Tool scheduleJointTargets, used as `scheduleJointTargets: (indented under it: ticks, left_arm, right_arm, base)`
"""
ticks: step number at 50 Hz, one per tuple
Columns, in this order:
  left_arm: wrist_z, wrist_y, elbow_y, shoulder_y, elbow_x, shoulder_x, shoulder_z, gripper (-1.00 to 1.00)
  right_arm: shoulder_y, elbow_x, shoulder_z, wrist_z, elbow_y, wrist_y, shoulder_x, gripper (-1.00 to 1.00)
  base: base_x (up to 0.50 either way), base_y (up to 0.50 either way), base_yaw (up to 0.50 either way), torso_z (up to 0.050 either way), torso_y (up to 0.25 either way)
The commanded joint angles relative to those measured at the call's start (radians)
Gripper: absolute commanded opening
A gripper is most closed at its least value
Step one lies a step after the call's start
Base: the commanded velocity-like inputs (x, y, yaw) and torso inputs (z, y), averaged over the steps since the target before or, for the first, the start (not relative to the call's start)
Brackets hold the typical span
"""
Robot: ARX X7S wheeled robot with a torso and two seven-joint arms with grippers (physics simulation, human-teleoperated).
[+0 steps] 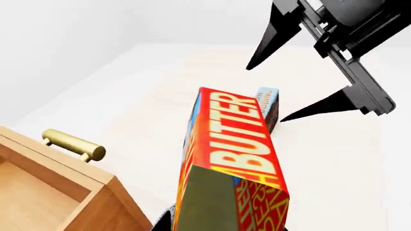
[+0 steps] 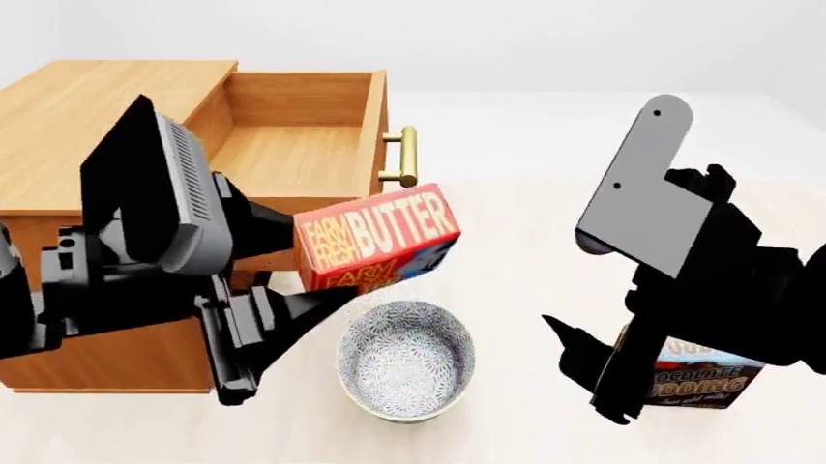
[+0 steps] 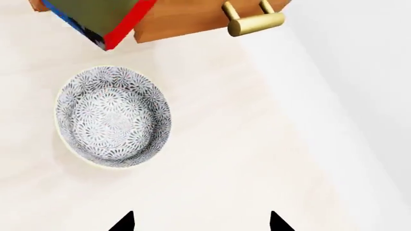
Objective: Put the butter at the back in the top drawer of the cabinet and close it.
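Butter [image 2: 378, 239], printed "FARM FRESH BUTTER", hangs lifted above the bowl [image 2: 405, 360], just in front of the pulled-out top drawer [image 2: 300, 155] of the cabinet [image 2: 91, 106]; the left gripper [image 2: 278, 275] is clenched on it, presumably to carry it inside. Right gripper [image 3: 200, 222] idles with fingers spread, holding nothing, over a box [image 2: 694, 379] reading "CHOCOLATE PUDDING".

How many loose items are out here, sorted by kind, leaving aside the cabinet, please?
Food cartons: 2, the butter and the chocolate pudding box.
Bowls: 1, the patterned bowl.
Total: 3.
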Motion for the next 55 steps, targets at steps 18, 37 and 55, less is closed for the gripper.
scheduleJointTargets:
  ticks: [18,37,55]
  left_arm:
    - [-0.483,0.023,-0.26,-0.133,-0.284,0.082,-0.115,-1.0]
    - [-0.59,-0.092,-0.753,-0.31,-0.27,0.377,-0.056,-1.0]
    - [-0.5,-0.109,-1.19,-0.383,-0.141,0.621,0.048,-1.0]
  right_arm:
    - [-0.181,0.008,0.042,0.405,-0.229,-0.349,0.278,1.0]
    - [-0.221,-0.05,0.079,0.505,-0.443,-0.532,0.441,1.0]
    - [-0.232,-0.075,0.125,0.49,-0.479,-0.536,0.477,1.0]
  base:
    - [0.0,0.0,0.0,0.001,0.001]
    - [0.0,0.0,0.0,0.001,0.001]
    - [0.0,0.0,0.0,0.001,0.002]
